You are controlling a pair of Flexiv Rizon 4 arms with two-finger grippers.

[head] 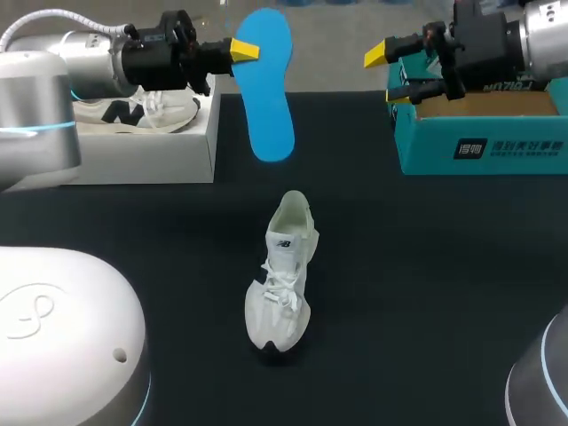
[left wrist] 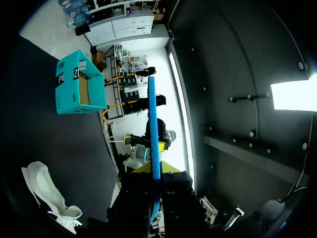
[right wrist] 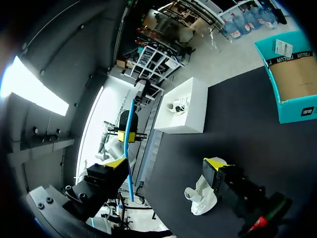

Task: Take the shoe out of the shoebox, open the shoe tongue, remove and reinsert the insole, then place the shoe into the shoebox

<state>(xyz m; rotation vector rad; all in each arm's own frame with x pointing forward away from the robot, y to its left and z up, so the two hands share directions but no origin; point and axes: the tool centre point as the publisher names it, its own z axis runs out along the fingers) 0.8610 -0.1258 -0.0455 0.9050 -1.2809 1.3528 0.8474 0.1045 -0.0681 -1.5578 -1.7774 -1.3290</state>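
Closest to the camera, at the lower left of the head view, bulges the robot's own white rounded housing (head: 62,328), with another curved grey part at the lower right corner. Beyond it spreads the black table (head: 426,266), matte and dark from edge to edge.

At the upper left sits a white box (head: 151,146) with a second sneaker (head: 133,111) lying in it. At the upper right stands the teal shoebox (head: 479,142), open, its brown cardboard inside showing.

The shoe (head: 284,275) rests alone on the table at the middle of the frame, well apart from both boxes. It is a white sneaker, laces loose, toe toward the camera and heel opening toward the far edge.

The blue insole (head: 269,84) hangs in the air at the upper middle, held on edge, its lower end pointing down at the table. The left gripper (head: 246,50) is clamped on it; in its wrist view the insole (left wrist: 154,129) runs straight out from between the fingers.

The right gripper (head: 389,75) hovers at the teal shoebox's near corner, fingers spread with nothing between them.
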